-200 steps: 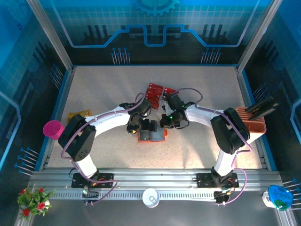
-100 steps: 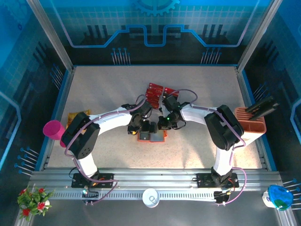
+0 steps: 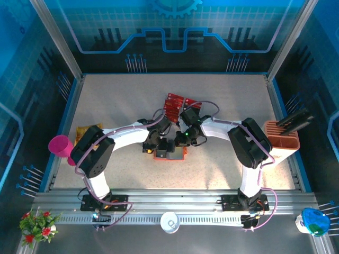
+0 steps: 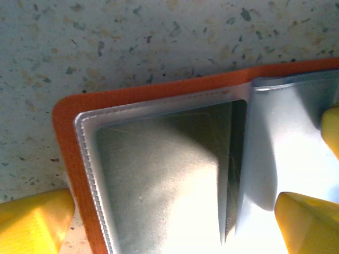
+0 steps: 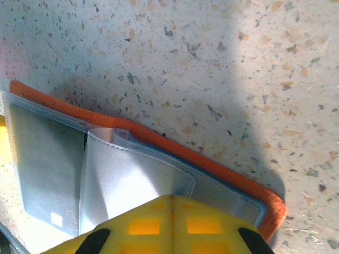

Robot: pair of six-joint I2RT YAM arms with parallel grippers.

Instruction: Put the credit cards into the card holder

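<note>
1. Left hand [image 4: 169, 221] has its fingers apart. One tip rests on the table [image 3: 116, 100] just outside the orange edge of the card holder [image 4: 159, 174], and the other sits on its clear sleeve.
2. Right hand [image 5: 170, 225] has its fingers together, tips down on the same sleeve near the fold. I cannot tell whether they pinch the plastic.
3. Between the two hands, the card holder lies open and flat near the middle of the table. Its grey pockets look empty.
4. Red credit cards [image 3: 174, 102] lie on the table just beyond the holder, and neither hand grips one.
5. Progress looks early. The holder is open and steadied, but every visible card is left to pick up and slide in.
</note>
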